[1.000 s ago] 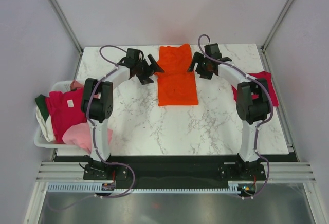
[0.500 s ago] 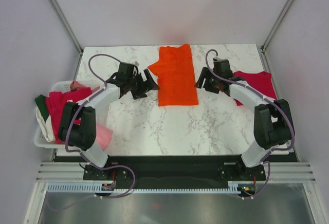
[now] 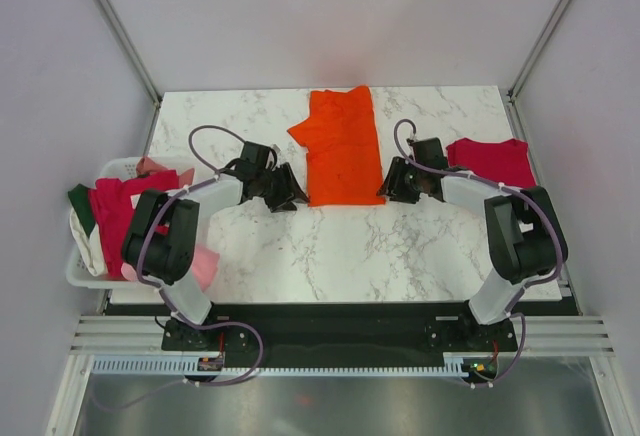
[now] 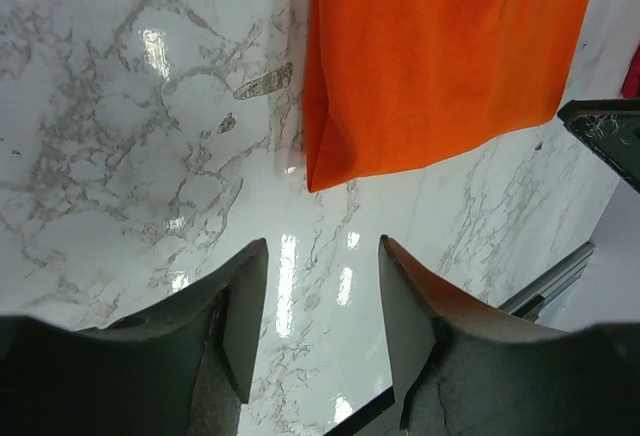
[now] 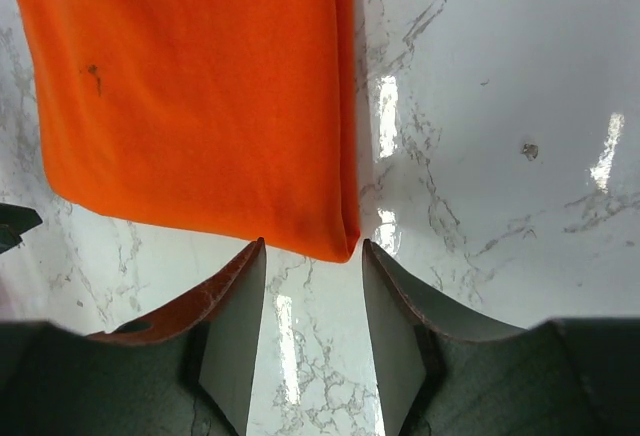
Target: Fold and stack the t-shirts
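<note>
Robot lab test cell: marble-look table (image 3: pixel 340 246); white wall panels (image 3: pixel 330 16) round it; alu frame posts (image 3: pixel 115 26) at far corners; arm-mount base (image 3: pixel 340 334) along near edge.

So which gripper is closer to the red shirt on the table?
Right. The right gripper sits just left of the red shirt; the left gripper lies beyond the orange shirt, farther off.

folded tee (image 3: pixel 342 151) at table (image 3: pixel 330 246) centre, basket (image 3: pixel 117 167) left, second tee (image 3: pixel 490 161) right
</note>
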Controlling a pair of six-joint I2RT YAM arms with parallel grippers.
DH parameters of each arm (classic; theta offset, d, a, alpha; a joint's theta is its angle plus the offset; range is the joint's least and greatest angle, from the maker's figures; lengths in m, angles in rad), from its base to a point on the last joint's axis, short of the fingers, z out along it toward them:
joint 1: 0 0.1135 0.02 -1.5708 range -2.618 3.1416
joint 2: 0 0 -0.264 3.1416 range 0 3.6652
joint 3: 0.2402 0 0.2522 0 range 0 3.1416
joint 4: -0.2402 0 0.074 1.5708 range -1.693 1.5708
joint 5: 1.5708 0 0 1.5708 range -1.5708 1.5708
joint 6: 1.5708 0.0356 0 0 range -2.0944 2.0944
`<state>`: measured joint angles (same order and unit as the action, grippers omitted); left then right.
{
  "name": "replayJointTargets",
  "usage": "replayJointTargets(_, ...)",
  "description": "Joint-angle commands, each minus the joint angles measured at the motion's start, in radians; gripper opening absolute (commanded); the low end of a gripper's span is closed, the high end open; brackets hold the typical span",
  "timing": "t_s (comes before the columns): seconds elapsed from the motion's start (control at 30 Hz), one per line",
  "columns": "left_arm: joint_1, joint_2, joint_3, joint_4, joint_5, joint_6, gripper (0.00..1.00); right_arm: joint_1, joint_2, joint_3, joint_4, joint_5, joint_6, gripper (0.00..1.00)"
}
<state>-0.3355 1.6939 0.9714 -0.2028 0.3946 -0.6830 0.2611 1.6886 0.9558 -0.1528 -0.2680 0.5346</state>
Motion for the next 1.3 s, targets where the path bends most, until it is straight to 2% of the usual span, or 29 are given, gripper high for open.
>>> replayJointTargets(0.0, -0.011, 0.042, 0.026, 0.051, 0.030, 0.011, 0.54, 0.001, 0.049, 0.015, 0.052, -0.037, 0.016, 0.52)
replayJointTargets(0.1, -0.017, 0.067, 0.033, 0.051, 0.021, 0.008, 0.53, 0.001, 0.075, 0.015, 0.059, -0.022, 0.019, 0.52)
replayJointTargets(0.2, -0.028, 0.088, 0.042, 0.054, 0.012, 0.005, 0.54, 0.001, 0.098, 0.021, 0.061, -0.019, 0.019, 0.46)
replayJointTargets(0.3, -0.037, 0.108, 0.056, 0.054, 0.010, 0.000, 0.54, 0.001, 0.114, 0.021, 0.061, -0.031, 0.019, 0.33)
replayJointTargets(0.33, -0.039, 0.113, 0.059, 0.052, 0.010, -0.003, 0.54, 0.001, 0.114, 0.021, 0.061, -0.033, 0.018, 0.22)
replayJointTargets(0.43, -0.043, 0.135, 0.067, 0.057, 0.006, -0.009, 0.53, 0.001, 0.108, 0.015, 0.059, -0.033, 0.008, 0.00)
replayJointTargets(0.67, -0.045, 0.177, 0.111, 0.074, 0.000, -0.035, 0.49, 0.001, 0.102, 0.014, 0.058, -0.039, 0.007, 0.00)
replayJointTargets(1.0, -0.045, 0.201, 0.078, 0.115, 0.015, -0.058, 0.24, 0.001, 0.083, 0.021, 0.052, -0.056, 0.015, 0.00)
replayJointTargets(1.07, -0.045, 0.202, 0.072, 0.132, 0.024, -0.061, 0.14, 0.001, 0.077, 0.021, 0.047, -0.057, 0.016, 0.00)
replayJointTargets(1.1, -0.045, 0.194, 0.066, 0.137, 0.027, -0.062, 0.02, 0.003, 0.072, 0.021, 0.047, -0.060, 0.016, 0.00)
replayJointTargets(1.27, -0.045, 0.098, 0.023, 0.149, 0.012, -0.049, 0.02, 0.003, 0.022, 0.009, 0.001, -0.071, -0.004, 0.00)
